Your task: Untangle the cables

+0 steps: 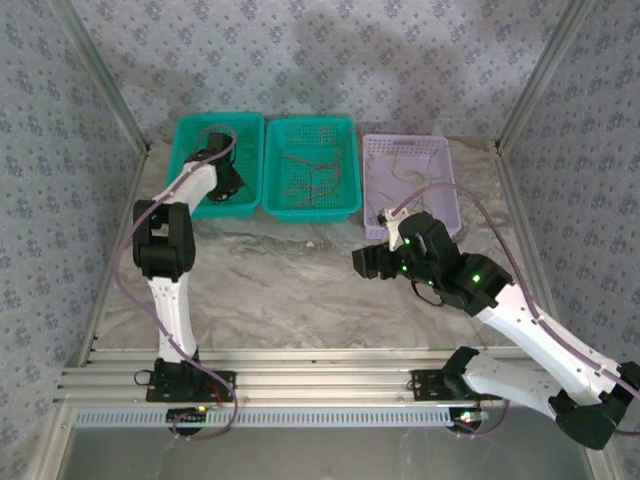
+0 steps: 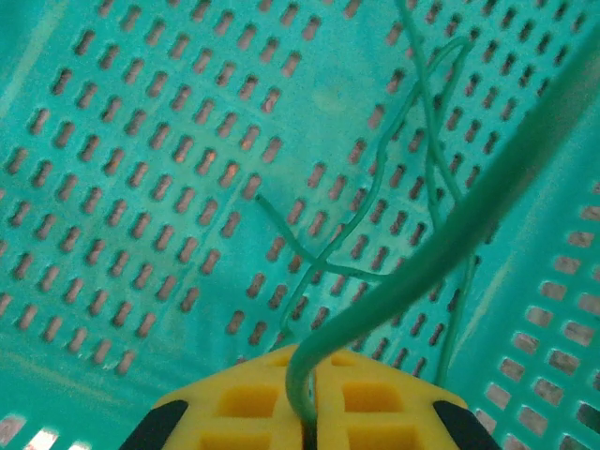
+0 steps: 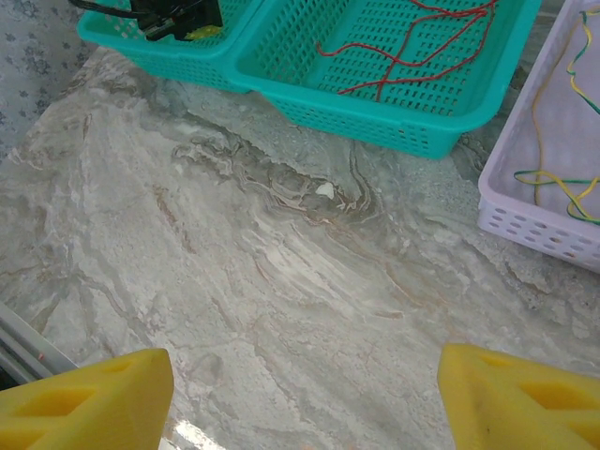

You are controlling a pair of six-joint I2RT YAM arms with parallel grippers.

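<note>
My left gripper point(image 1: 222, 180) is down inside the left teal basket point(image 1: 188, 135). Its yellow fingers point(image 2: 253, 398) are shut on a green cable point(image 2: 441, 234), which curves up and off to the right. Thinner green cables point(image 2: 323, 262) lie on the perforated basket floor point(image 2: 141, 187) just beyond. Red cables point(image 3: 412, 47) lie in the middle teal basket point(image 1: 310, 212). Yellow and green cables point(image 3: 562, 178) lie in the lilac basket point(image 1: 442, 205). My right gripper point(image 1: 368, 262) hovers open above the bare marble table point(image 3: 281, 281), with nothing between its yellow fingers point(image 3: 94, 398).
The three baskets stand side by side along the back of the table. Metal frame posts rise at both back corners, and aluminium rails point(image 1: 320, 385) run along the near edge. The purple-grey arm cable point(image 1: 500, 240) loops above the right arm.
</note>
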